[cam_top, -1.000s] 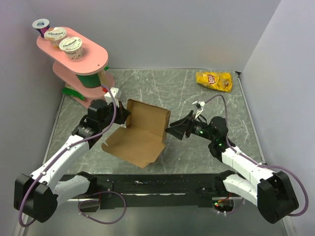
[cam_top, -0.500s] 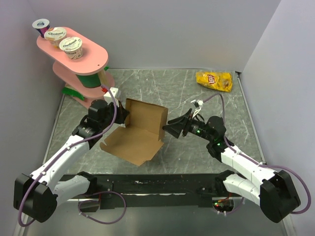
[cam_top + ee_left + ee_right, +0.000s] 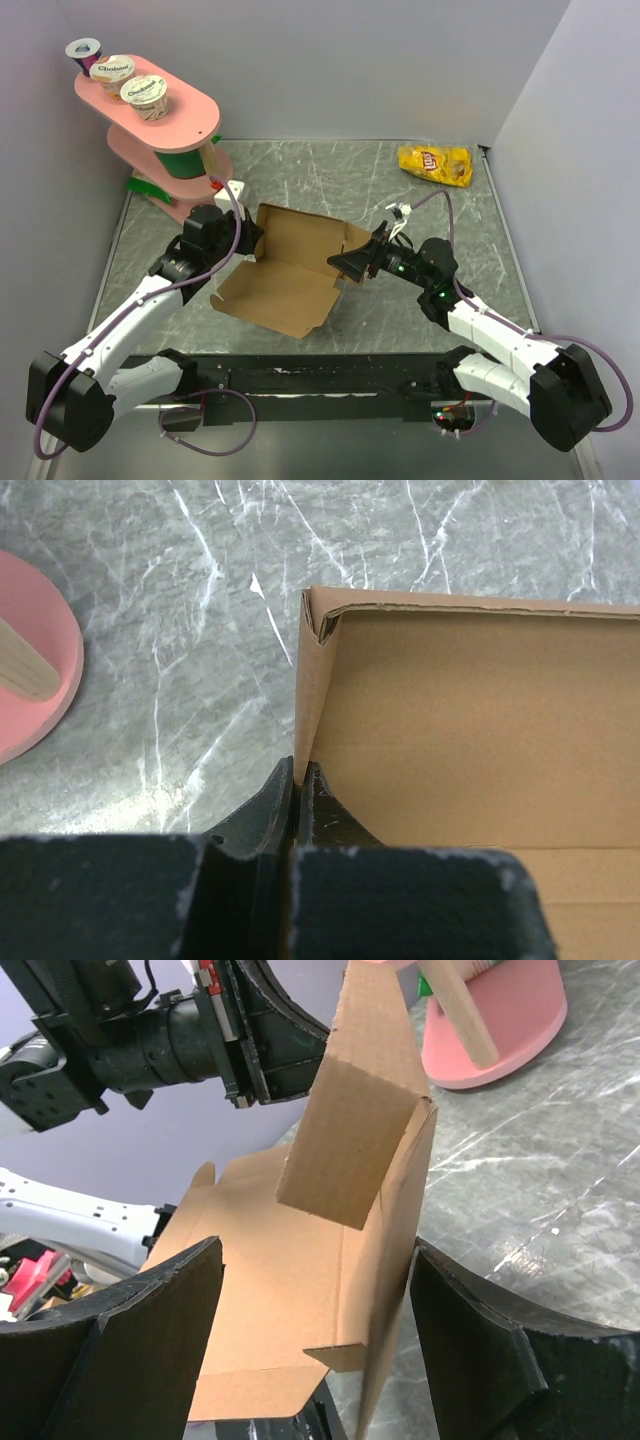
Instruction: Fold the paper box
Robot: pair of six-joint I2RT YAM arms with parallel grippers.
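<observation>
The paper box (image 3: 285,270) is a brown cardboard sheet, partly folded, held up above mid-table with its back panel raised. My left gripper (image 3: 250,243) is shut on the box's left side wall; in the left wrist view the fingertips (image 3: 297,777) pinch that thin wall of the box (image 3: 470,720). My right gripper (image 3: 350,265) is open at the box's right end. In the right wrist view its jaws stand wide apart around the box (image 3: 290,1280), with a raised side wall and a bent flap between the fingers (image 3: 150,1330).
A pink two-tier stand (image 3: 190,125) with yogurt cups is at the back left; its base shows in the wrist views (image 3: 30,660) (image 3: 500,1020). A yellow chip bag (image 3: 435,163) lies at the back right. The small white block (image 3: 232,187) by the stand is part of my left wrist.
My right gripper has moved left, and the box's right end now sits between its open jaws. The box shifted slightly. The left gripper keeps its hold.
</observation>
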